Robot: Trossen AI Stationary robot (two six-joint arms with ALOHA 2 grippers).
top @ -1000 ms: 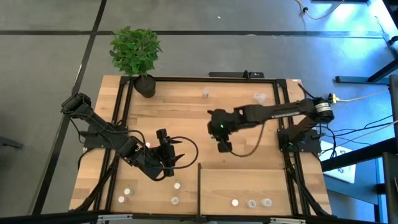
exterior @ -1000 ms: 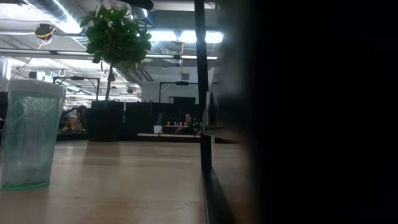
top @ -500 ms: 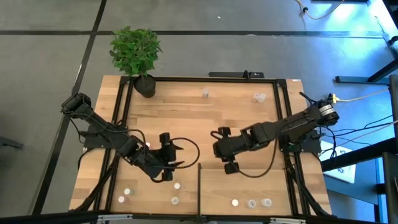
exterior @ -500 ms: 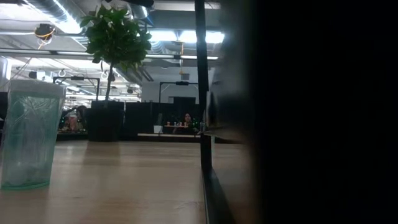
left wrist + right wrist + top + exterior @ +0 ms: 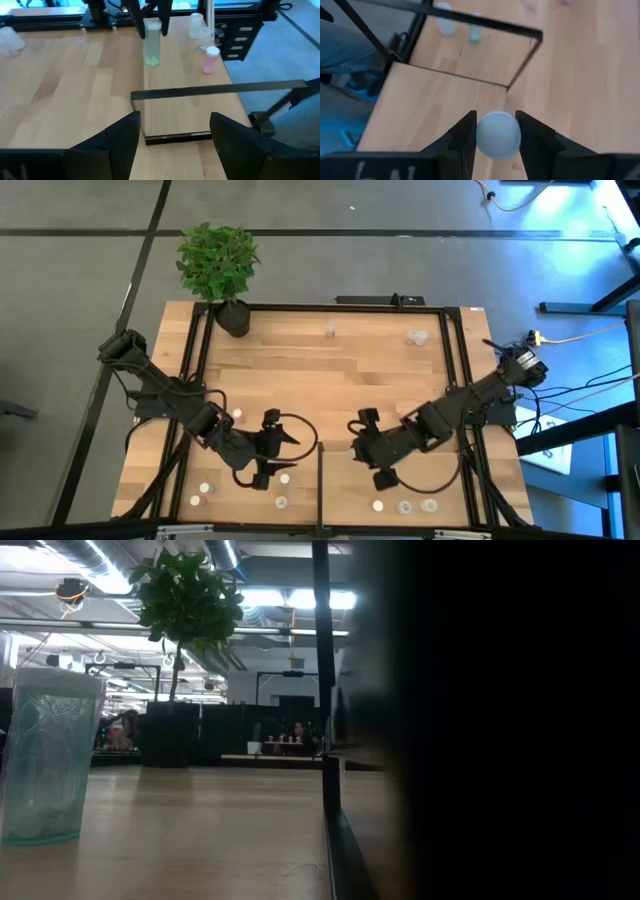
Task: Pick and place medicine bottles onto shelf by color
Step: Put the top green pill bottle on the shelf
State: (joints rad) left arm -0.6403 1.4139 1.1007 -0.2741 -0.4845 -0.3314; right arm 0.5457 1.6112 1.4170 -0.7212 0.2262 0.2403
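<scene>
My right gripper (image 5: 358, 450) hangs over the far left corner of the pale shelf (image 5: 400, 475), shut on a white-capped translucent medicine bottle (image 5: 152, 45). Open and empty, my left gripper (image 5: 283, 455) stands just left of the shelf's black edge strip (image 5: 220, 89) and points at it. Three bottles (image 5: 405, 506) stand along the shelf's near edge. More bottles (image 5: 205, 488) stand on the table at the near left, and one (image 5: 285, 478) stands close below my left gripper. A pinkish bottle (image 5: 211, 59) stands behind the held one. My right gripper pinches the bottle's capped top (image 5: 485, 137) between its two fingers (image 5: 462, 137), one on each side. The fingers slant down from above. The bottle hangs upright below them, its greenish bottom (image 5: 152, 61) clear of the wood.
A potted plant (image 5: 222, 270) stands at the table's far left corner, and two bottles (image 5: 330, 330) stand near the far edge. A black frame (image 5: 320, 480) rises along the shelf's left side. In the low view a translucent bottle (image 5: 45, 755) stands close; the right half is dark.
My right gripper has carried the bottle from the table's middle toward the near edge, ending over the shelf's far left corner; the bottle stays upright in the hold. My left gripper has drifted slightly toward the near edge and turned toward the shelf, still open.
</scene>
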